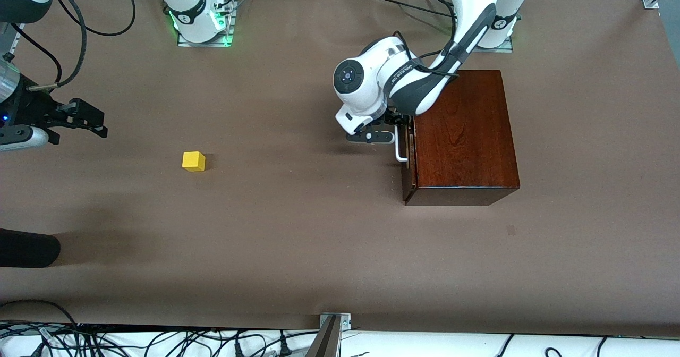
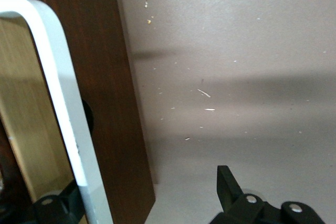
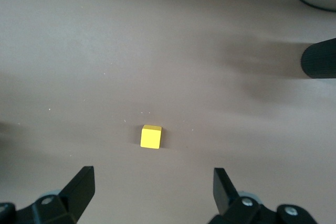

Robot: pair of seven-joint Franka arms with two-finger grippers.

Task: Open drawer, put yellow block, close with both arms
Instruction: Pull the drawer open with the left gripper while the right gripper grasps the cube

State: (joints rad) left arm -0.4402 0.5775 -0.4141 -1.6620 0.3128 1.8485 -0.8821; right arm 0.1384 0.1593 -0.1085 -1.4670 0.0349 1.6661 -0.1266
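Front view showed the left gripper (image 1: 399, 134) at the white handle (image 1: 399, 150) of the drawer (image 1: 408, 150), its fingers (image 2: 227, 182) spread apart on either side of the bar (image 2: 63, 114), not clamped. A sliver of pale front showed where the drawer sat shut in the wooden box (image 1: 465, 134). The right gripper (image 1: 87, 118) hung over the bench (image 1: 297, 229) at the right arm's end, fingers (image 3: 223, 184) wide apart and empty. The yellow block (image 1: 193, 161) sat on the bench near it, well apart from the box.
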